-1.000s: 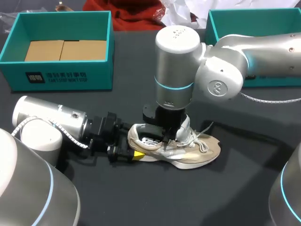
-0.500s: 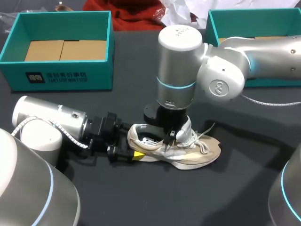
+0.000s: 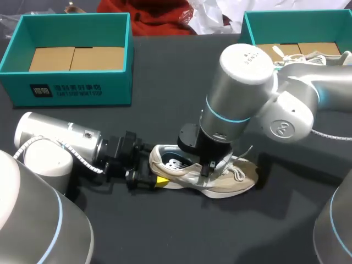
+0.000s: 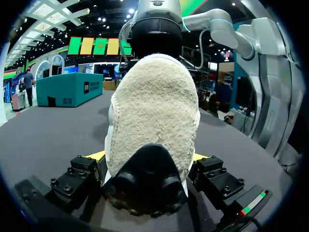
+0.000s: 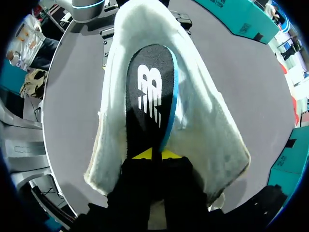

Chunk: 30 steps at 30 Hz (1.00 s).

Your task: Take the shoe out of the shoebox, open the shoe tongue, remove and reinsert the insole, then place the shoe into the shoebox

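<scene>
Two grippers meet on one shoe, which sits on its sole on the dark table, toe toward my right, outside both boxes.

Nearest, my left arm lies low along the table from the left. The left gripper clamps the heel: in the left wrist view the pale, fuzzy heel of the shoe fills the space between the fingers, and a yellow tip presses against it on each side.

Just past it, my right arm comes in from the right and points straight down into the shoe's opening. The right gripper has its tips pressed close together. In the right wrist view they pinch the near end of the black, blue-edged insole, which runs ahead of the gripper along the inside of the shoe, between its pale lined walls.

Farther back stand two teal boxes, well apart from the shoe. The left box is open, with brown cardboard on its floor. The right box is partly hidden behind my right arm.
</scene>
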### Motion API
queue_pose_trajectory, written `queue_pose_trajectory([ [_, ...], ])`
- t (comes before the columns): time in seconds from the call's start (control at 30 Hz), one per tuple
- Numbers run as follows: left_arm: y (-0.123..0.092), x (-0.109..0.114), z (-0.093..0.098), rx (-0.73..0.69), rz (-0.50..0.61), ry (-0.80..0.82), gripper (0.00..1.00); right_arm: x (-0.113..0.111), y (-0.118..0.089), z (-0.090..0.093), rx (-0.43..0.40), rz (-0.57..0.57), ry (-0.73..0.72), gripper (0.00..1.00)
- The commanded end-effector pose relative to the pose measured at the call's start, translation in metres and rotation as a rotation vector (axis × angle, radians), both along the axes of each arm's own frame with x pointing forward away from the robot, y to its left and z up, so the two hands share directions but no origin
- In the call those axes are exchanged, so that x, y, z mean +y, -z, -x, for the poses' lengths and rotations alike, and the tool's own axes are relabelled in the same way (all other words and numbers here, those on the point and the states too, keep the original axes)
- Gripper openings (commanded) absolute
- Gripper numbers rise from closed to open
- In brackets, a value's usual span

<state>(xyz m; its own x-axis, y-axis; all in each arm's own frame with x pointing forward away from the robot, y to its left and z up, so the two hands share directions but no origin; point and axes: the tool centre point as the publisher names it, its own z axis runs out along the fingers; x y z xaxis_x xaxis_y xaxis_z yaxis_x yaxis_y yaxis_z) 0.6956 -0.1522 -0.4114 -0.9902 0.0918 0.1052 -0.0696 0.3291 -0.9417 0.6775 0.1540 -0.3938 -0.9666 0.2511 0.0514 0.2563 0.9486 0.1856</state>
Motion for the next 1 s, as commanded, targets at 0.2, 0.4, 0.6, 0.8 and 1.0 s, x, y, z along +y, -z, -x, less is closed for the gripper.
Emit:
queue_pose_trajectory([
  [0.2,0.004,-0.001,-0.001,0.001,-0.002,-0.002,0.0,-0.016,-0.011,0.009,-0.076,-0.138,-0.036,0.0],
  [0.4,0.004,-0.001,-0.001,0.001,-0.002,-0.002,0.0,-0.016,-0.018,0.006,-0.104,-0.167,-0.06,0.0],
  [0.6,0.004,-0.001,-0.001,0.001,-0.002,-0.002,0.0,-0.021,-0.022,0.003,-0.126,-0.194,-0.078,0.0],
  [0.8,0.004,-0.001,-0.001,0.001,-0.002,-0.002,0.0,-0.021,-0.031,-0.002,-0.164,-0.212,-0.133,0.0],
  [1.0,0.004,-0.001,-0.001,0.001,-0.002,-0.002,0.0,-0.017,-0.042,-0.005,-0.189,-0.215,-0.2,0.0],
])
